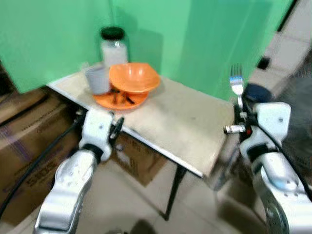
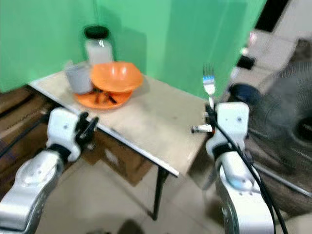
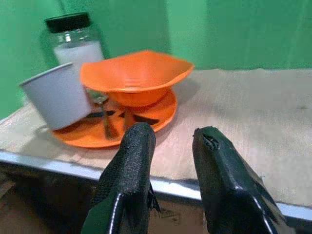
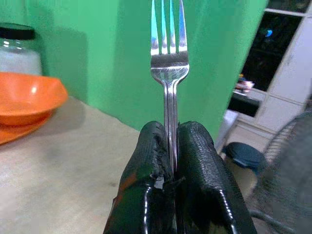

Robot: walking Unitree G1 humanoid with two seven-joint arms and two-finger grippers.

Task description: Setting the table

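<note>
Backdrop (image 1: 195,39): a green sheet hangs behind the table, reaching down past its far edges.
Table (image 1: 185,126): a pale beige top with one corner pointing toward the robot, carried on a thin dark leg; dishes are grouped at its far left corner.
Cardboard boxes (image 1: 24,146): brown boxes sit on the floor, left of the table and under it.
Fan (image 2: 287,126): a dark wire-guarded fan stands to the right of the table, blurred.
Right gripper (image 4: 171,146): raised at the right edge of the table, its two black fingers pressed together and clamped on the fork's handle.
Left gripper (image 3: 170,146): held low at the near left edge of the table, facing the dishes; its fingers stand apart with a clear gap and nothing between them.
Orange plate (image 3: 161,109): lies flat on the table at the far left corner, under the bowl and the cup.
Orange bowl (image 3: 136,73): rests on the plate, tilted, with its rim leaning toward the cup.
Jar (image 1: 113,46): clear glass with a black lid and white contents, behind the bowl and cup, against the backdrop.
Cup (image 3: 58,97): grey, standing on the left part of the plate, just beside the bowl.
Fork (image 4: 169,58): silver, upright, tines pointing up; the handle runs down between the right gripper's fingers, and the head and upper handle stand well clear above the fingertips, in the air beside the table's right edge.
Cutlery on the plate (image 3: 105,119): a dark-looking piece lies on the plate below the bowl; its kind cannot be made out.
</note>
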